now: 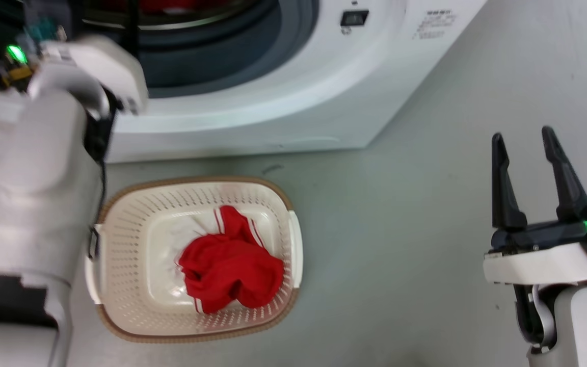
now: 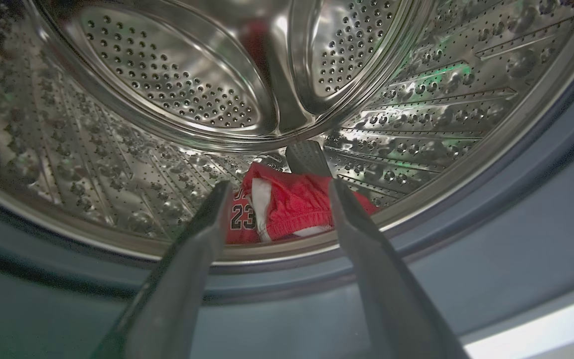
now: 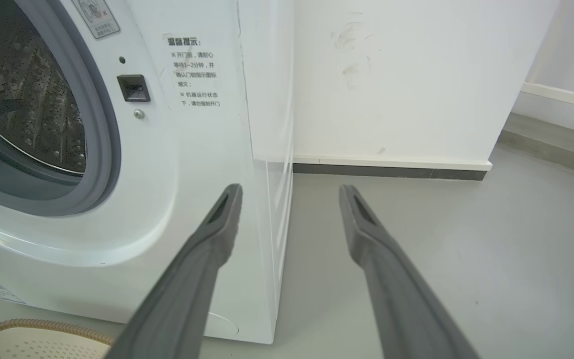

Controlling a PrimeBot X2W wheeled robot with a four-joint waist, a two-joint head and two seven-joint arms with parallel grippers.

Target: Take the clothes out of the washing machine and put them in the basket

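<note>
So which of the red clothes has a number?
The jersey in the drum shows 23; the red bundle in the basket shows only white stripes.

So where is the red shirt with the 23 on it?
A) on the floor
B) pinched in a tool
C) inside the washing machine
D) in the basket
C: the left wrist view shows the 23 jersey lying at the bottom of the washing machine's steel drum.
</note>
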